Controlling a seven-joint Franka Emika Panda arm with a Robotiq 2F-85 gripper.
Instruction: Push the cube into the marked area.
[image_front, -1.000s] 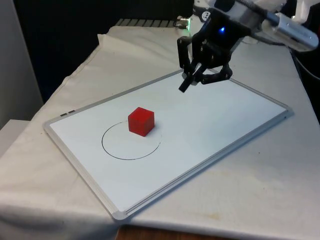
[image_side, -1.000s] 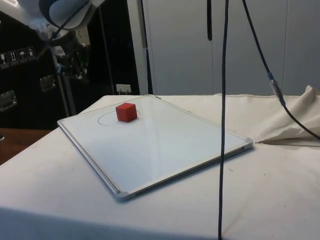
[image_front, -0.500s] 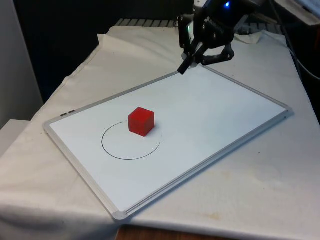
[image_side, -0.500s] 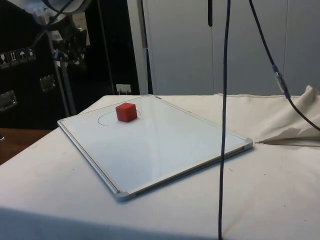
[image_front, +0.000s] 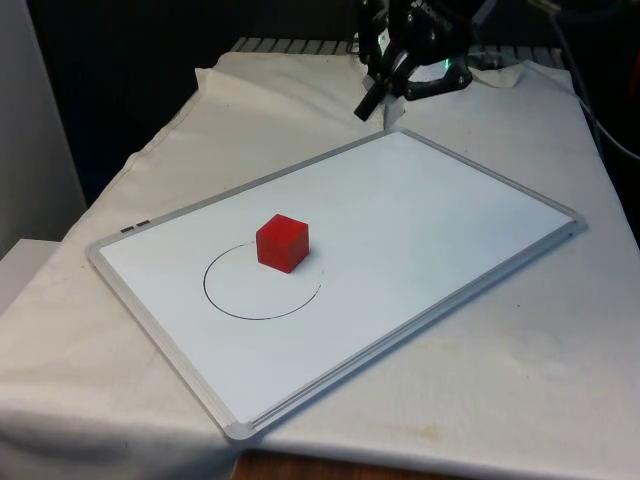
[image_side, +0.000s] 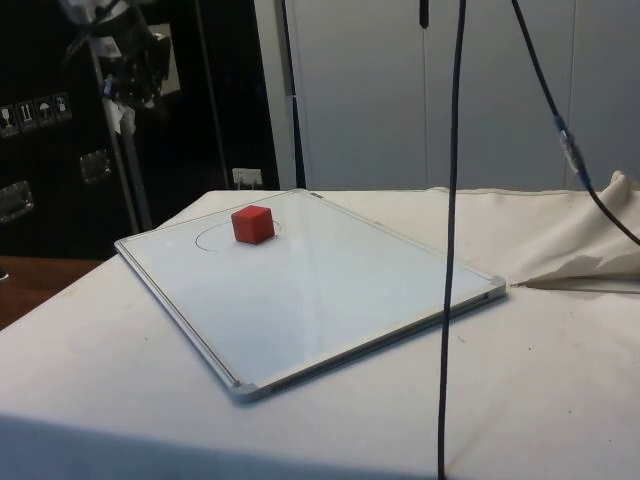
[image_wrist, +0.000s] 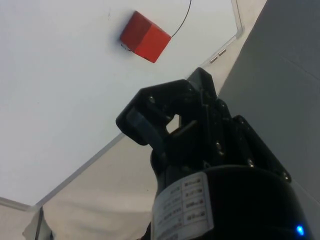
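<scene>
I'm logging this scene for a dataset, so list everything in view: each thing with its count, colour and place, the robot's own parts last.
cube: one, red, on the whiteboard, sitting on the circle's far edge, partly inside it.
circle: one, thin black line drawn on the whiteboard, towards the front view's left.
whiteboard: one, white with a grey frame, lying flat on the cloth.
cloth: one, white, covering the table.
cables: two, dark, hanging in front of the side view.
tool: one, black, raised in the air past the whiteboard's far edge, well apart from the cube.
</scene>
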